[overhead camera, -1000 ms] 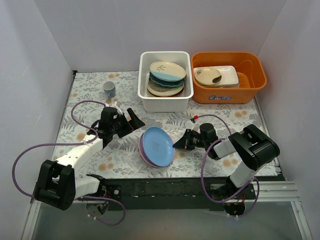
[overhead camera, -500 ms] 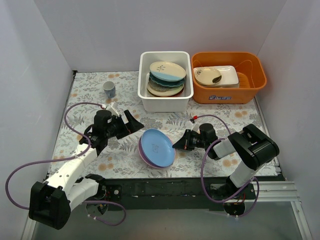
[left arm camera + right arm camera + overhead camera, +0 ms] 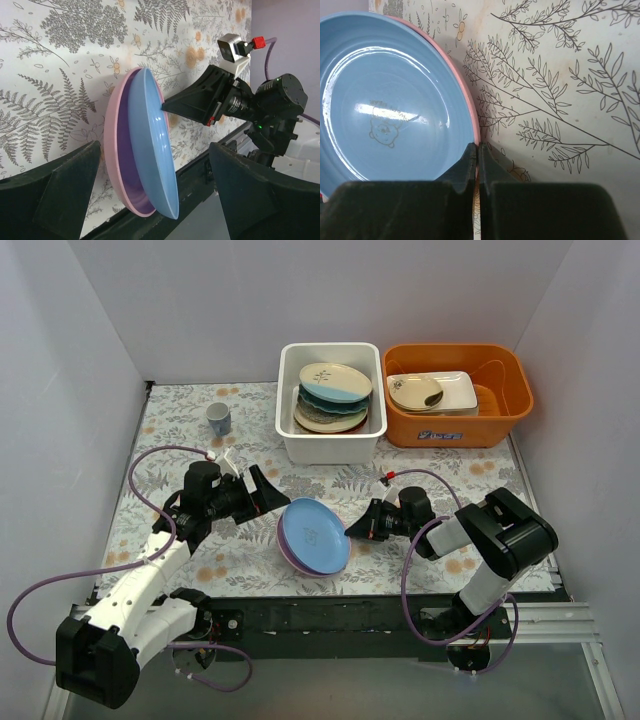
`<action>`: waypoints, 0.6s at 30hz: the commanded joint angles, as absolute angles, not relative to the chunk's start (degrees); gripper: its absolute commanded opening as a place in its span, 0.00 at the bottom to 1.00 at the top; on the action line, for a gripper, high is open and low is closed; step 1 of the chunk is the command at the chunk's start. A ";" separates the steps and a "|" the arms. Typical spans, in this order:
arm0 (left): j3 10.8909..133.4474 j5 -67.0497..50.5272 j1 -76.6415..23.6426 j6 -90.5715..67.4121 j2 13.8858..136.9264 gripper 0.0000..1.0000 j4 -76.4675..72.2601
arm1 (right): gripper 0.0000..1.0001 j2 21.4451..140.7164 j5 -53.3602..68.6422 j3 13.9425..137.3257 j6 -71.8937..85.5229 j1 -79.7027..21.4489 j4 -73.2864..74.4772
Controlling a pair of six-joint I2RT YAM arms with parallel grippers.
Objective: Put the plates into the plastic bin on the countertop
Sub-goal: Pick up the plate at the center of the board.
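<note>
Right hand (image 3: 350, 531) pinches 2 plates (image 3: 314, 534) over fern-printed countertop (image 3: 250, 562) between white walls (image 3: 200, 310).

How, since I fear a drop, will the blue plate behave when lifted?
Probably stiff and slippery: the blue plate shows glossy highlights. Tilted on edge, nested in the pink plate against the shut right hand, it could topple or slide.

The blue plate (image 3: 316, 534) is glossy sky blue with a faint bear outline printed at its centre (clearest from the right wrist); the pink plate (image 3: 117, 150) shows a purplish inside. The countertop (image 3: 180, 425) is pale grey with grey fern leaves and orange flower spots. The plastic bin (image 3: 330, 448) is white, the tub (image 3: 455, 430) orange, and the top plate (image 3: 335, 381) in the bin cream and light blue with a sprig
</note>
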State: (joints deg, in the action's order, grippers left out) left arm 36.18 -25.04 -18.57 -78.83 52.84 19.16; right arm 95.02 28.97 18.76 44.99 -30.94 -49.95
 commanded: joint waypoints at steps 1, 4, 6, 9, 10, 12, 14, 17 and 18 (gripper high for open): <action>37.00 -29.00 -18.90 -78.22 51.68 0.88 20.04 | 0.01 96.41 28.91 19.69 43.95 -31.20 -50.98; 36.48 -30.84 -18.81 -78.40 52.03 0.88 19.51 | 0.01 96.68 29.18 19.69 44.12 -31.20 -51.50; 36.13 -31.20 -18.90 -78.31 52.12 0.87 19.16 | 0.01 96.77 29.09 19.69 44.12 -31.20 -51.50; 35.86 -32.43 -18.98 -78.22 52.73 0.87 18.90 | 0.01 96.77 29.09 19.60 44.21 -31.20 -51.59; 35.86 -32.95 -18.98 -78.22 53.00 0.86 18.98 | 0.01 96.77 29.09 19.60 44.21 -31.11 -51.59; 35.68 -33.57 -19.16 -78.40 53.70 0.85 19.07 | 0.01 96.85 29.09 19.51 44.21 -31.20 -51.85; 35.60 -34.01 -19.51 -78.49 53.70 0.84 18.99 | 0.01 96.85 29.18 19.51 44.12 -31.20 -51.86; 35.68 -34.45 -20.04 -78.40 53.96 0.84 19.16 | 0.01 96.86 29.18 19.51 44.21 -31.20 -51.94; 35.68 -34.71 -20.13 -78.31 54.66 0.83 19.25 | 0.01 96.94 29.18 19.60 44.12 -31.29 -52.03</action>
State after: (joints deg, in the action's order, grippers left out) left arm 35.99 -32.34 -19.33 -78.85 54.13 19.29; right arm 96.01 29.80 18.98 45.06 -30.94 -51.20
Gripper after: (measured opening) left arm 0.839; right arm 0.031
